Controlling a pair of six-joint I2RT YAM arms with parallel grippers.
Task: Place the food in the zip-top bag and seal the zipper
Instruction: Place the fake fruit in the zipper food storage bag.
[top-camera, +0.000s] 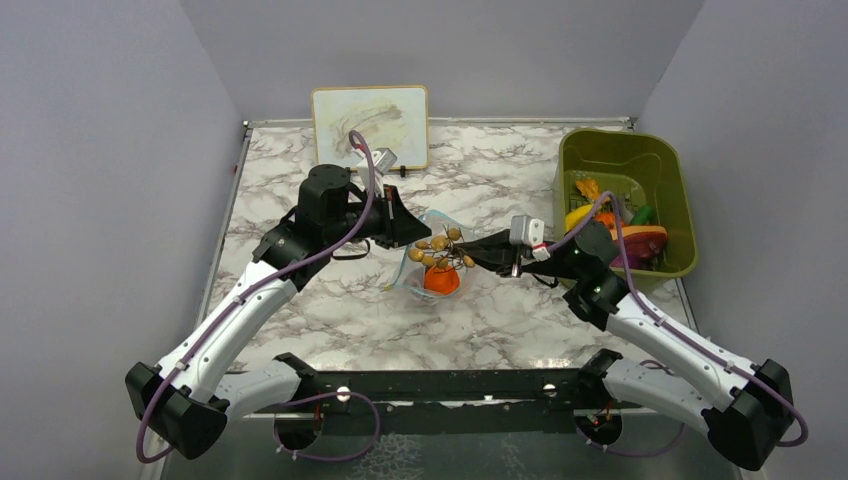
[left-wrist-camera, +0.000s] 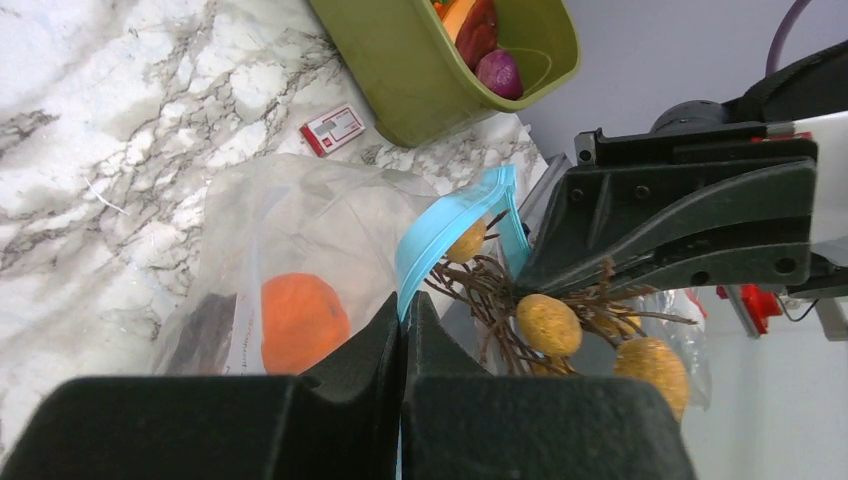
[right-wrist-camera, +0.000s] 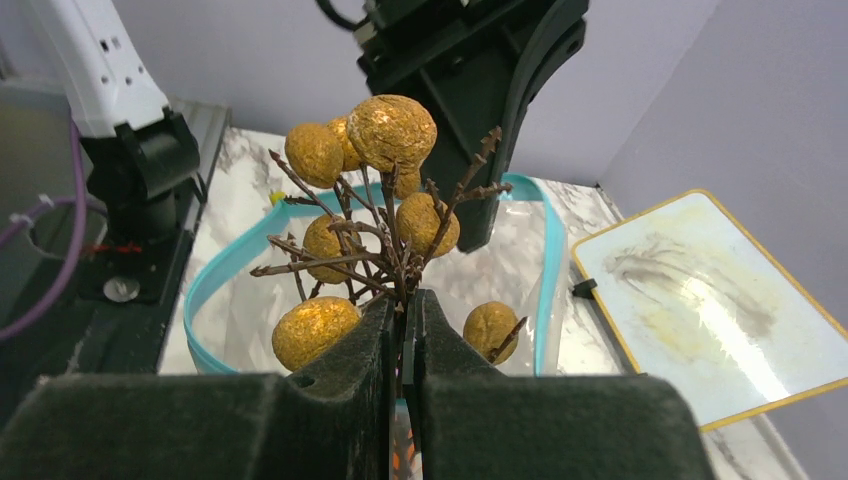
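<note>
The left tool (left-wrist-camera: 403, 306) is pinched shut on the zipper (left-wrist-camera: 450, 222). It lifts one lip of the bag (left-wrist-camera: 300, 215) off the bench (top-camera: 340, 310), so the mouth gapes toward the right tool (right-wrist-camera: 403, 298). That tool's jaws are clamped narrow on the stems of a bunch (right-wrist-camera: 390, 130) of small yellow-brown fruits on twigs. The bunch sticks out just ahead of the right tool's tips, over the open mouth, with the blue rim curving round beneath it. Whether any fruit has passed the rim cannot be told. An orange piece (left-wrist-camera: 300, 322) lies inside the bag, below the left tool's tips. More food sits in the bin (left-wrist-camera: 420, 80), off behind the right tool's wrist. The bag looks thin, soft and crinkly, and it would likely sag shut if the lip were let go. The stiffer zipper strip is the sound place to hold it, as it is held now. The bunch seems light and rigid, but its spread twigs could snag the film or the rim. The stem junction, where the right tool grips, gives the best control for steering it in fruit-first.
</note>
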